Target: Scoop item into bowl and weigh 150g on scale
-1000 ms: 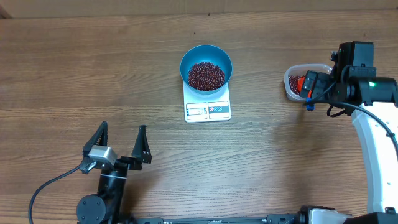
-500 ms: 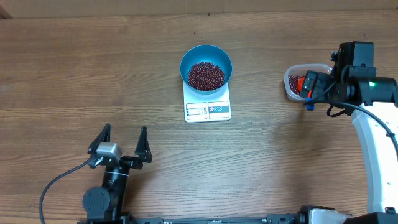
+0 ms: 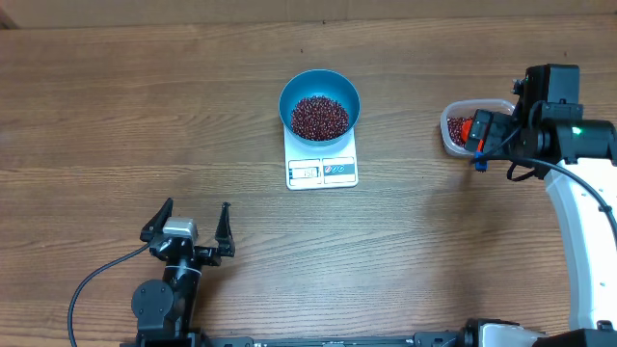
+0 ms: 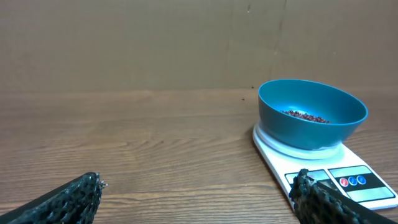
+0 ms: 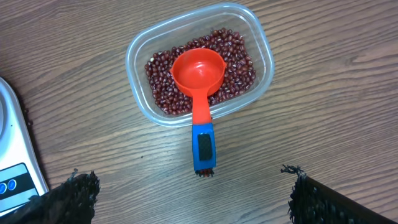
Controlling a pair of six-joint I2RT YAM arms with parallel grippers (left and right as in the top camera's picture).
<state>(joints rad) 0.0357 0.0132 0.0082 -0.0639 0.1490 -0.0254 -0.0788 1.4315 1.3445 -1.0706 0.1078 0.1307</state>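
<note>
Left gripper (image 3: pixel 192 212) sat at the near-left of the table (image 3: pixel 116 116), well apart from everything else. Jaws were spread wide, nothing between them and nothing touched. In the left wrist view (image 4: pixel 194 186) both fingertips framed bare wood.

Right gripper (image 5: pixel 189 183) hung over the clear tub (image 5: pixel 264 56) at the right side. It was also spread wide and held nothing. From overhead the arm hid its fingers. In the right wrist view the fingertips stood either side of the scoop (image 5: pixel 199 93) handle's blue end, clear of it.

The scoop's orange cup rested open side up on the beans in the tub (image 5: pixel 239 62). Its handle ran out over the tub's rim, long axis roughly straight toward the right wrist camera. Couldn't tell if the blue end touched the table.

The scale (image 3: pixel 323 172) was at mid-table. Its long axis ran far to near, display and blue-marked buttons on the near edge toward the arms. One corner showed at the left edge of the right wrist view (image 5: pixel 12 162).

The blue bowl (image 3: pixel 287 92) stood upright on the scale's far half, leaving the display strip uncovered. The beans (image 3: pixel 320 117) made a maroon heap in its bottom, well under the rim. In the left wrist view the bowl (image 4: pixel 311 127) and scale (image 4: pixel 348 180) sat ahead and to the right. Display digits were too small to read.
</note>
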